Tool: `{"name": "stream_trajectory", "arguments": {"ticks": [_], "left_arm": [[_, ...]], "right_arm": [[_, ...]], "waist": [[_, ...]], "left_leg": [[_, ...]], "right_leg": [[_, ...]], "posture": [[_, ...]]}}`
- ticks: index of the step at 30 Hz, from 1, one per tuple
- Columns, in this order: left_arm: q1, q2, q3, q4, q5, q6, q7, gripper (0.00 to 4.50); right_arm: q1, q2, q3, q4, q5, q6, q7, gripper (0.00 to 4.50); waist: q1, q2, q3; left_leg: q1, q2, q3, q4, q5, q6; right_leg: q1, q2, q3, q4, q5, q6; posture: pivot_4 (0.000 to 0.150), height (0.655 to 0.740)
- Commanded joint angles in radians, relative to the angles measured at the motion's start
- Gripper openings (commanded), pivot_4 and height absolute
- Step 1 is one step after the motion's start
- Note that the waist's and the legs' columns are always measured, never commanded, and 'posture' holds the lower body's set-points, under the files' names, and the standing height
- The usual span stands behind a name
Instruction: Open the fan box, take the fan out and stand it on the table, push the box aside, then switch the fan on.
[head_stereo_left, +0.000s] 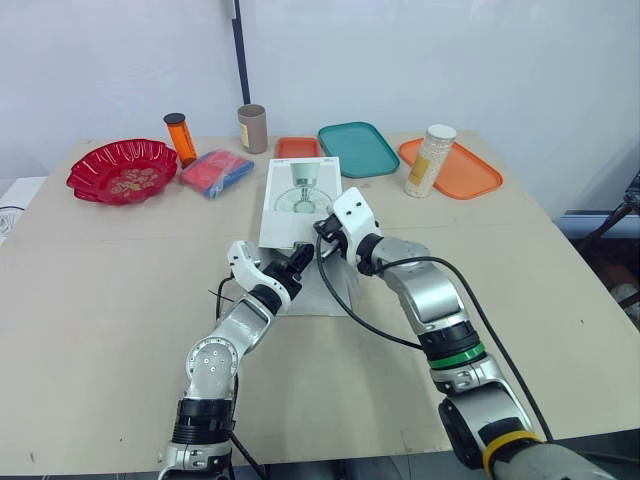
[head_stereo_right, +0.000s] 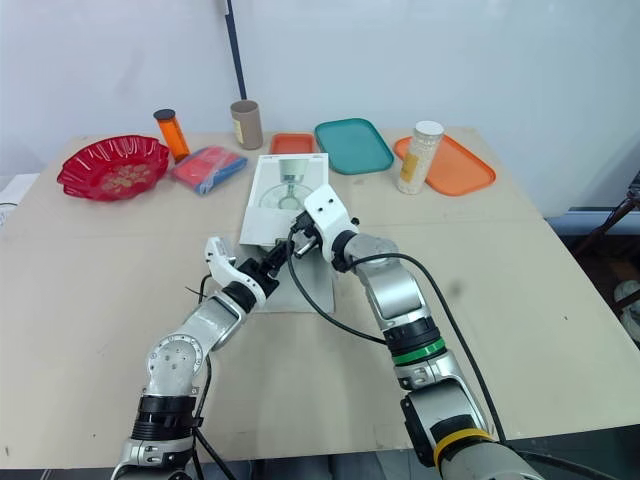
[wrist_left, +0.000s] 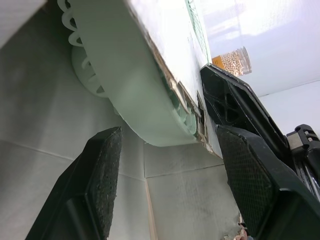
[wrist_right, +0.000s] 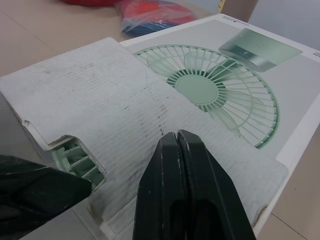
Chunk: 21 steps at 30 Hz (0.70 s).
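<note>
Tabletop (head_stereo_left: 100, 300) bears white fan box (head_stereo_left: 298, 190) — mint fan (wrist_left: 130, 90) peeking out.

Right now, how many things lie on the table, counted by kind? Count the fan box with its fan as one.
Trays: 3 (small orange tray, teal tray, large orange tray)
Upright containers: 3 (orange bottle, brown cup, white-capped jar)
Bowls: 1 (red bowl)
Packets: 1 (blue-red packet)
Boxes: 1 (fan box)
Total: 9

fan (wrist_left: 135, 85): mostly hidden inside box (head_stereo_left: 295, 195) | lettering (wrist_right: 227, 18): too small to read
</note>
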Motion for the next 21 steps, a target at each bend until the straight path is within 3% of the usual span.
{"name": "stream_trajectory", "arguments": {"ticks": [1, 15, 20, 21], "left_arm": [[0.031, -0.095, 0.001, -0.016, 0.001, -0.026, 0.004, 3.17], [0.054, -0.090, -0.009, -0.032, 0.003, -0.038, 0.017, 3.17], [0.057, -0.090, -0.017, -0.030, -0.003, -0.027, 0.010, 1.73], [0.057, -0.089, -0.017, -0.031, -0.004, -0.026, 0.009, 1.73]], "right_arm": [[0.025, 0.004, 0.035, 0.040, -0.009, 0.031, 0.011, 0.00], [0.009, 0.009, 0.037, 0.062, -0.010, 0.020, 0.014, 0.00], [0.009, 0.010, 0.036, 0.061, -0.010, 0.021, 0.013, 0.00], [0.010, 0.010, 0.036, 0.061, -0.010, 0.021, 0.013, 0.00]], "waist": [[0.000, 0.000, 0.000], [-0.001, 0.000, 0.000], [-0.001, 0.000, 0.000], [-0.001, 0.000, 0.000]], "left_leg": [[0.000, 0.000, 0.000, 0.000, 0.000, 0.000], [0.000, 0.000, 0.000, 0.000, 0.000, 0.000], [0.000, 0.000, 0.000, 0.000, 0.000, 0.000], [0.000, 0.000, 0.000, 0.000, 0.000, 0.000]], "right_leg": [[0.000, 0.000, 0.000, 0.000, 0.000, 0.000], [0.000, 0.000, 0.000, 0.000, 0.000, 0.000], [0.000, 0.000, 0.000, 0.000, 0.000, 0.000], [0.000, 0.000, 0.000, 0.000, 0.000, 0.000]], "posture": [[0.150, 0.7400], [0.150, 0.7400], [0.150, 0.7400], [0.150, 0.7400]]}}
